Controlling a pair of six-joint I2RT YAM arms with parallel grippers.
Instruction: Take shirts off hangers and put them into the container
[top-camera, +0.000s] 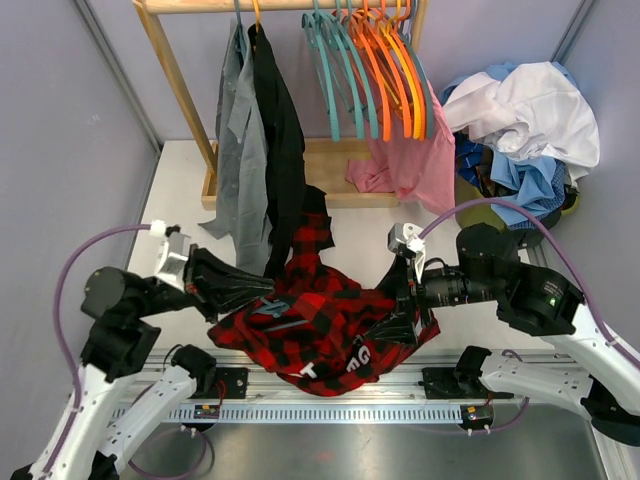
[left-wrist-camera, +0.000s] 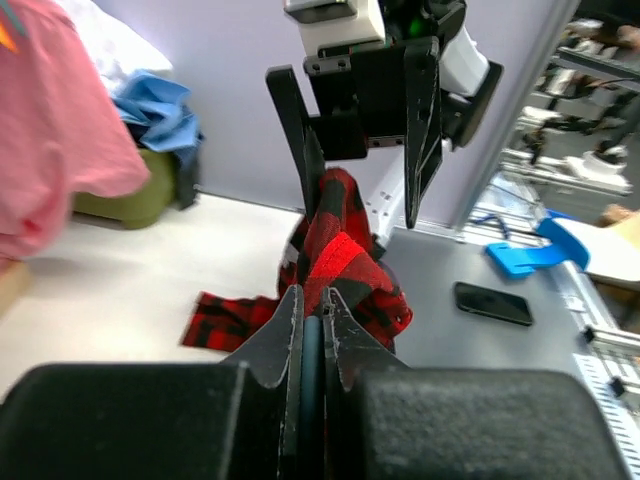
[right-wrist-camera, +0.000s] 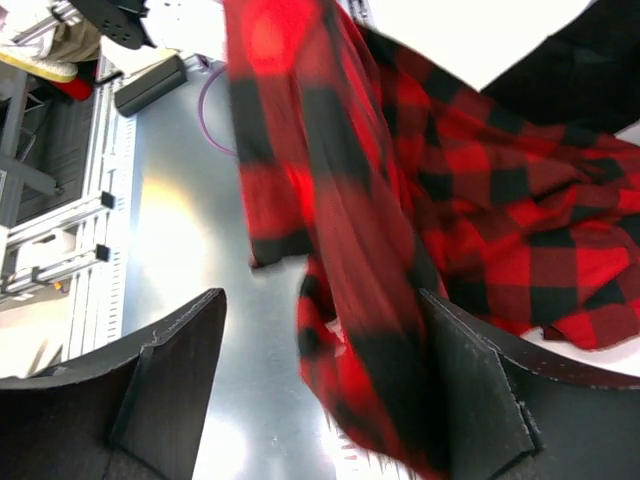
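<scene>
The red-and-black plaid shirt (top-camera: 320, 325) hangs bunched above the table's near edge between both arms. My left gripper (top-camera: 268, 290) is shut at its left side. In the left wrist view a thin dark teal hanger (left-wrist-camera: 312, 390) is pinched between the jaws, and the plaid cloth (left-wrist-camera: 345, 265) rises just beyond the tips. My right gripper (right-wrist-camera: 322, 300) stands open, with a fold of plaid (right-wrist-camera: 350, 250) hanging between its fingers close to the right one. A grey shirt (top-camera: 238, 150) and a black shirt (top-camera: 280, 150) hang on the rack. The yellow-green container (top-camera: 468, 195) sits at the right.
Empty teal and orange hangers (top-camera: 370, 70) crowd the wooden rack's rail, with a pink garment (top-camera: 415, 165) below them. White and blue clothes (top-camera: 530, 120) are heaped over the container. A dark phone (left-wrist-camera: 490, 302) lies on the metal surface.
</scene>
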